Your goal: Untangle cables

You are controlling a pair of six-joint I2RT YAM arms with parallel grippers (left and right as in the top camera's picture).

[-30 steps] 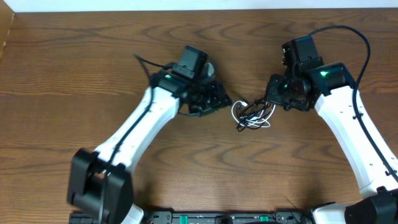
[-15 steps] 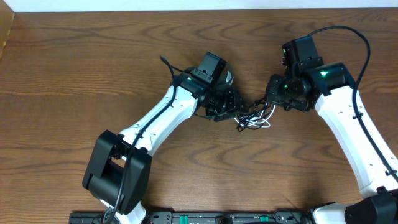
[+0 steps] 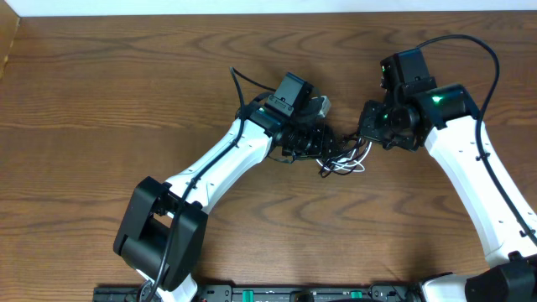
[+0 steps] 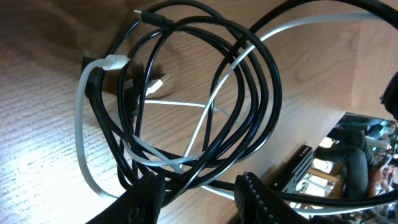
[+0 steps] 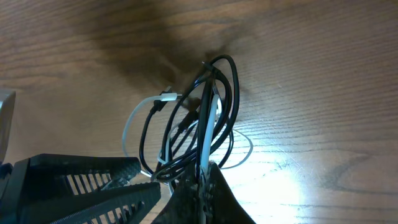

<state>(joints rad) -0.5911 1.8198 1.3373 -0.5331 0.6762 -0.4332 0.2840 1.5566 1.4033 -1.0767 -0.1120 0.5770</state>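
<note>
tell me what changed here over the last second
The left gripper moved right, closing the gap to the cables. It now sits open around some black strands and has not closed on them. The right gripper stayed where it was, shut on the cables, and the bundle has not shifted.

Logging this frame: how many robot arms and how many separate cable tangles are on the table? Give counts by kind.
Robot arms: 2 (left arm, right arm)
Cable tangle: 1 (black and white strands)
Total: 3
</note>
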